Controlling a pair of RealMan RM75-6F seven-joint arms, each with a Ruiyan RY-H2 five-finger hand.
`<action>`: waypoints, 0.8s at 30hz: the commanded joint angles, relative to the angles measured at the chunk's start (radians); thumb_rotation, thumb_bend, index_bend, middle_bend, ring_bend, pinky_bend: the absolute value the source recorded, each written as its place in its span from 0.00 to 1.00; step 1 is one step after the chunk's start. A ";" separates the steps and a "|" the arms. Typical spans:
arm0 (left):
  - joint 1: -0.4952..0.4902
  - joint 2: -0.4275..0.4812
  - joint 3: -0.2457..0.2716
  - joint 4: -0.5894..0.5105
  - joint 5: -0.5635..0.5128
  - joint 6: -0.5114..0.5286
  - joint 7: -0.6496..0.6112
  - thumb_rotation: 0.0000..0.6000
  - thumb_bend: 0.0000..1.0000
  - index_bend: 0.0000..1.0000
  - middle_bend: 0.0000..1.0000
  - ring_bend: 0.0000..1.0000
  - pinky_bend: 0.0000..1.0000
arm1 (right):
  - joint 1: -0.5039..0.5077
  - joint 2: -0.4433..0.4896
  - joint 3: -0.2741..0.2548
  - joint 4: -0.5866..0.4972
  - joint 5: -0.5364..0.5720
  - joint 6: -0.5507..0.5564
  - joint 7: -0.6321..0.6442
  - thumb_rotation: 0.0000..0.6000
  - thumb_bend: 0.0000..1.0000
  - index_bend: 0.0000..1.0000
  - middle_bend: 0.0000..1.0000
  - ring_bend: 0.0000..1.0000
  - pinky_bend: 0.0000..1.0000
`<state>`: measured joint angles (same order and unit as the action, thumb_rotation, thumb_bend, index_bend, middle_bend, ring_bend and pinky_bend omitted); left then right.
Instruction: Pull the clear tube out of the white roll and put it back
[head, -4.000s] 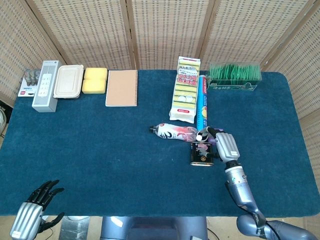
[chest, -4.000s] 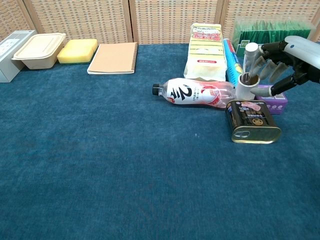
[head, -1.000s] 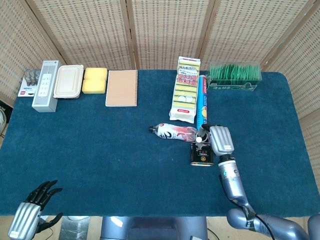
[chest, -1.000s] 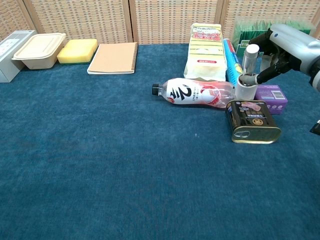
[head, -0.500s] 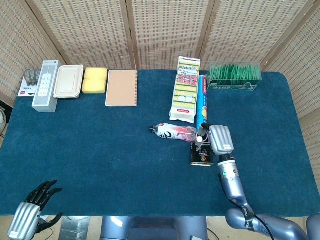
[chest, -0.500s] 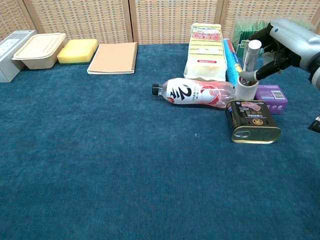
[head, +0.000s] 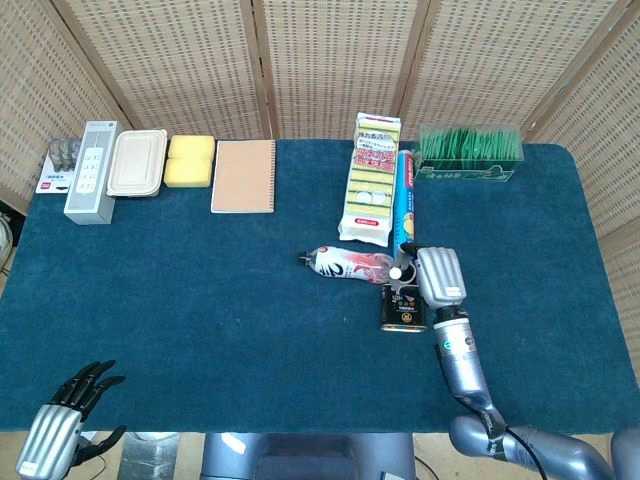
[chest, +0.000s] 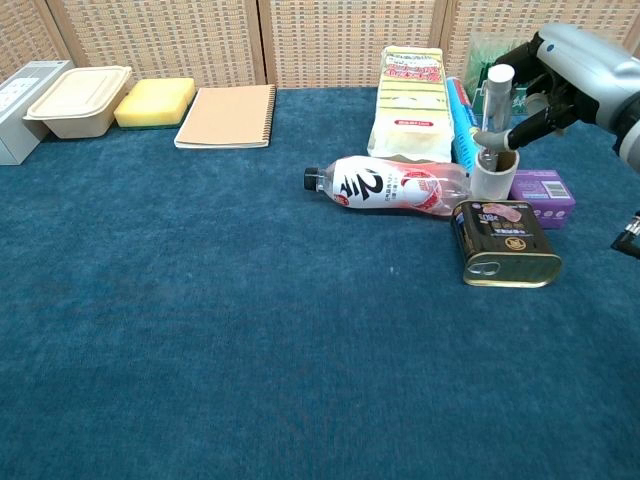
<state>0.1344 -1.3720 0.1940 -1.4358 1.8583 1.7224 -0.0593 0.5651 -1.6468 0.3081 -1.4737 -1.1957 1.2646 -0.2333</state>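
The white roll (chest: 493, 178) stands upright behind a dark tin can (chest: 505, 243). The clear tube (chest: 494, 112), with a white cap, is tilted slightly, its lower end inside the roll. My right hand (chest: 563, 72) grips the tube from the right, just above the roll's mouth. From above, in the head view, the right hand (head: 440, 277) is just right of the roll, and the tube's cap (head: 397, 272) shows. My left hand (head: 65, 420) hangs above the table's near left corner, fingers apart and holding nothing.
A plastic bottle (chest: 395, 187) lies on its side left of the roll. A purple box (chest: 545, 187) sits just right of it. Behind are a yellow sponge pack (chest: 410, 100), a blue roll (chest: 463, 118) and a green box (head: 470, 150). A notebook (chest: 228, 116) lies at the back left.
Over the last second my right hand has lifted the tube upward, so more of it stands out of the white roll. The left hand has not moved.
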 joint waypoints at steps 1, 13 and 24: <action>0.000 0.000 0.000 0.000 0.001 -0.001 0.000 1.00 0.18 0.24 0.15 0.12 0.22 | 0.006 0.006 0.009 -0.007 -0.002 0.003 -0.008 1.00 0.36 0.65 0.75 0.81 0.75; -0.001 0.000 0.000 -0.001 0.002 0.000 0.000 1.00 0.18 0.24 0.15 0.12 0.22 | 0.025 0.024 0.037 -0.013 0.015 0.003 -0.036 1.00 0.36 0.66 0.76 0.82 0.76; 0.000 0.000 0.000 -0.001 0.003 0.001 0.000 1.00 0.18 0.24 0.15 0.12 0.22 | 0.042 0.025 0.044 -0.015 0.021 -0.001 -0.050 1.00 0.36 0.66 0.77 0.83 0.76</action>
<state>0.1342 -1.3718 0.1945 -1.4370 1.8609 1.7236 -0.0588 0.6073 -1.6215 0.3518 -1.4883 -1.1745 1.2640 -0.2833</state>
